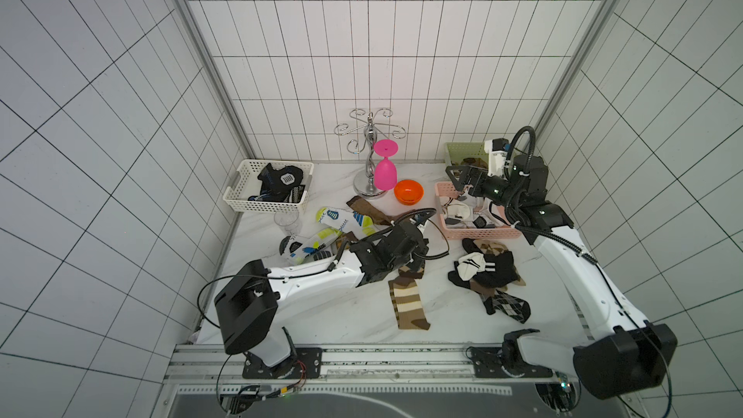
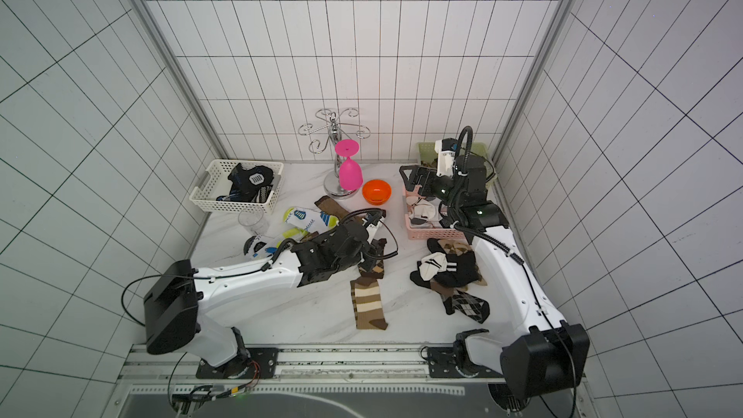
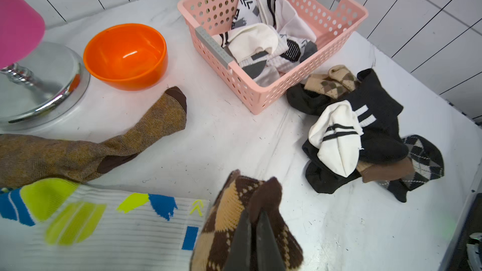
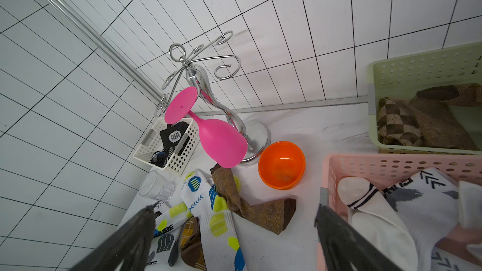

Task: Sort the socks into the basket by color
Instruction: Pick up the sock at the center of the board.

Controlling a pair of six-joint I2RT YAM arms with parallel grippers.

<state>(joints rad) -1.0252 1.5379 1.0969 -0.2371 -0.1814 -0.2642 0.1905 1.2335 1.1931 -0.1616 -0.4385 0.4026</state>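
Sorting status: partly complete. Three baskets each hold one color group, and about half of the socks lie loose on the table [image 1: 341,327].
White basket [image 1: 261,206]: far left. Holds black socks with blue marks.
Pink basket [image 3: 260,95]: right side. Holds white socks with black and grey marks.
Green basket [image 4: 417,66]: far right corner, just beyond the pink basket. Holds brown patterned socks.
Left gripper [image 3: 255,217]: jaws closed tight on a fold of the brown argyle sock [image 3: 227,204] at mid-table. Whether the sock is clear of the surface cannot be told.
Right gripper [image 4: 234,208]: jaws spread wide, nothing held. It hovers above the far left corner of the pink basket.
Unsorted, left of centre: white socks with yellow-blue prints [image 1: 341,217], two of them, and a plain brown sock [image 1: 362,206] beside them.
Unsorted, near centre: brown striped sock [image 1: 408,303], just on the near side of the left gripper.
Unsorted, right: mixed pile [image 1: 486,271] just near of the pink basket. It holds black and tan socks, one white striped sock and a black argyle sock [image 1: 508,305] at its near edge.
Step in hand, judged: pickup of the brown argyle sock, with the green basket as its destination.
Work left, judged: all loose socks listed above, with every color group represented.
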